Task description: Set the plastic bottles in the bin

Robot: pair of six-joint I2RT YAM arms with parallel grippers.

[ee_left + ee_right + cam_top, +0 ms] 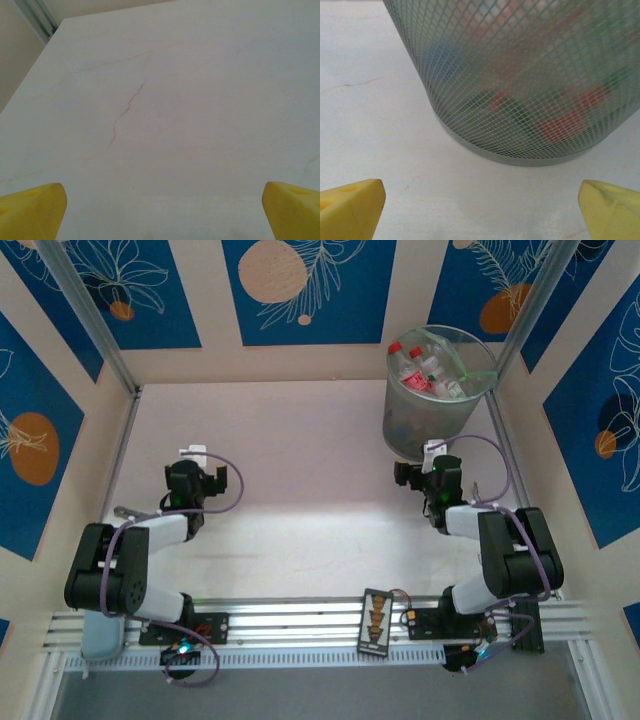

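Several bottles [420,370] lie inside the bin [400,425], which stands upright at the far right of the table [300,440], just beyond the right arm. From above, red caps and red labels show at its rim. Through the mesh wall in the right wrist view there are red, blue and green patches lower down, too blurred to count.

The left gripper [160,210] hangs over bare table well to the left of the bin, its yellow fingers [30,210] spread wide with nothing between them. The right gripper [480,210] faces the foot of the bin from near by. Its fingers [350,210] are just as wide apart and also empty, and it does not touch the wall.

Judging from the bare white surface between and ahead of the arms, the collecting step looks finished, with every bottle I can find already in the bin. If so, the next move calls for no grasp. The arms need only draw back toward their bases, the right one keeping off the bin so it does not tip. A bottle could be hidden behind the bin, so that spot is worth checking first.
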